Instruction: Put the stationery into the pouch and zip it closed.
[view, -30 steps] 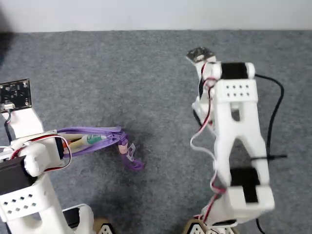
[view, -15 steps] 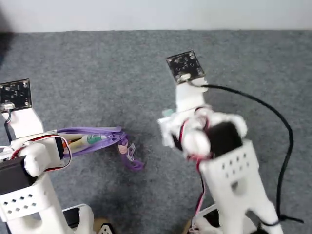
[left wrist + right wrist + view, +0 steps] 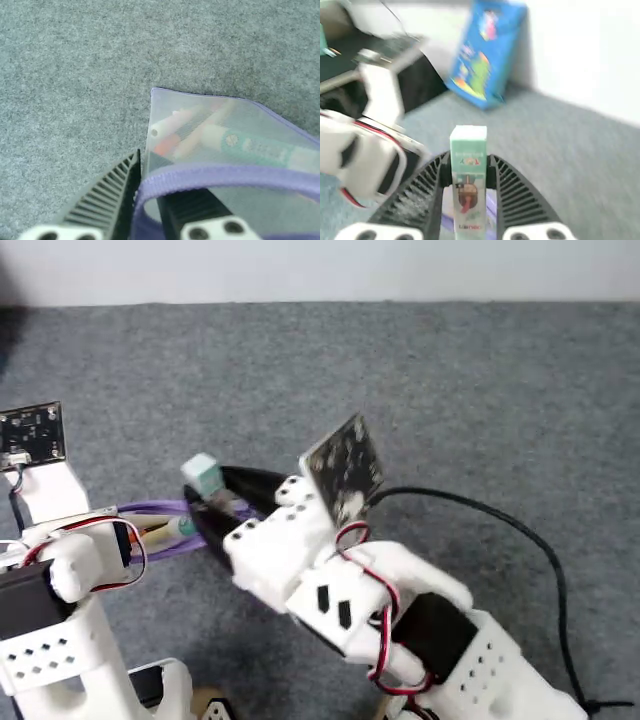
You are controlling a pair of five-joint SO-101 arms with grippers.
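Left fingers (image 3: 112,192) clamp the pouch (image 3: 215,117) rim near the desk's (image 3: 450,390) left edge, pens (image 3: 250,146) inside. Right fingers (image 3: 517,197) grip an eraser (image 3: 468,185) over the pouch

left arm (image 3: 55,585) sits low at the left edge, pointing inward, left gripper (image 3: 148,174) clamped on the pouch (image 3: 220,150) rim. right arm (image 3: 400,615) stretches diagonally across toward it with the wrist rolled over, right gripper (image 3: 468,167) pinching a small green block (image 3: 468,190) upright between both fingers.

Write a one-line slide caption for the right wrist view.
Right gripper shut on a small green box, held above the gray table.
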